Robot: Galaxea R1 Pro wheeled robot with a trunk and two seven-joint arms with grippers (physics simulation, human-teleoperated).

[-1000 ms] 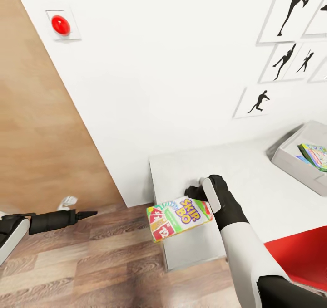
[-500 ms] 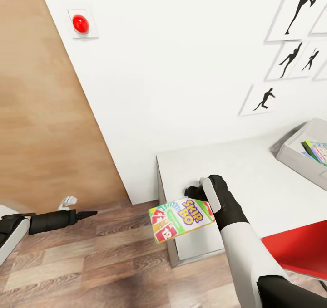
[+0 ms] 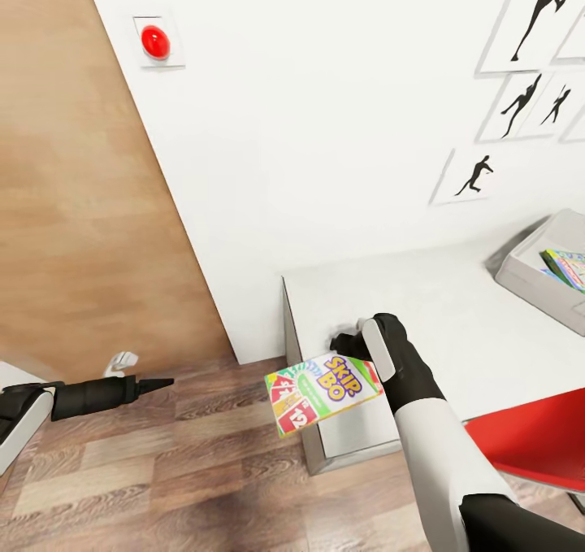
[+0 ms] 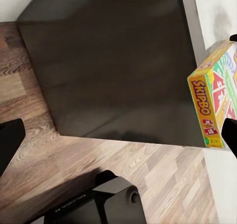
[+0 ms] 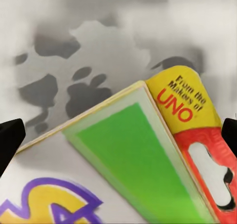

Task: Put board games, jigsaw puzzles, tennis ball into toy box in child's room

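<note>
From your head camera, your right gripper [image 3: 351,345] clamps the Skip-Bo box [image 3: 322,392] over the white table's [image 3: 455,324] near corner; the toy box [image 3: 540,280] is cut off at the right edge; your left gripper [image 3: 154,384] hangs over the floor, spread unclear. Your left wrist adds the box's yellow side panel [image 4: 203,111]. Your right wrist shows its green face and "UNO" flap [image 5: 180,103]; the background is blurred.

Bright even simulator light, soft shadow beside the toy box [image 3: 528,280], right wrist view blotchy and blurred
</note>
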